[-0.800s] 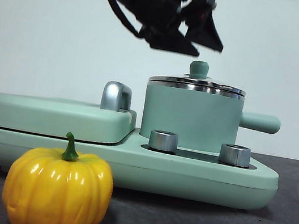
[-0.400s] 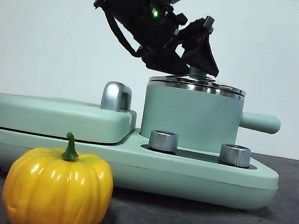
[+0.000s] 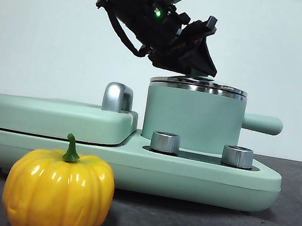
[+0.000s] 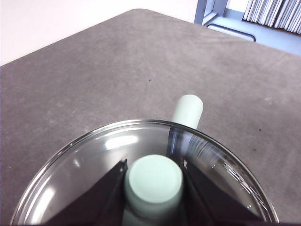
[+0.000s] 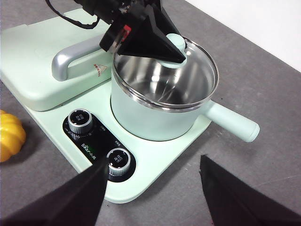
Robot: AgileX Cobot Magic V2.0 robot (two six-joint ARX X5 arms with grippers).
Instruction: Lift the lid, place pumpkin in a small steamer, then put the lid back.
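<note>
Lid (image 3: 199, 85) sits unlifted on the small steamer (image 3: 191, 120); left gripper (image 4: 153, 181) clasps its knob, pumpkin (image 3: 58, 191) untouched, right gripper (image 5: 153, 190) open.

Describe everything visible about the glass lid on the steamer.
The lid is round clear glass with a shiny steel rim and a mint-green knob. It sits level and closed on the small steamer, whose steel inside shows through it. The left gripper has its black jaws either side of the knob, against it.

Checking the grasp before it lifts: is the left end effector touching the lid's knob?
Touching. In the left wrist view, both jaws of the left end effector press against the knob of the lid, no gap either side.
</note>
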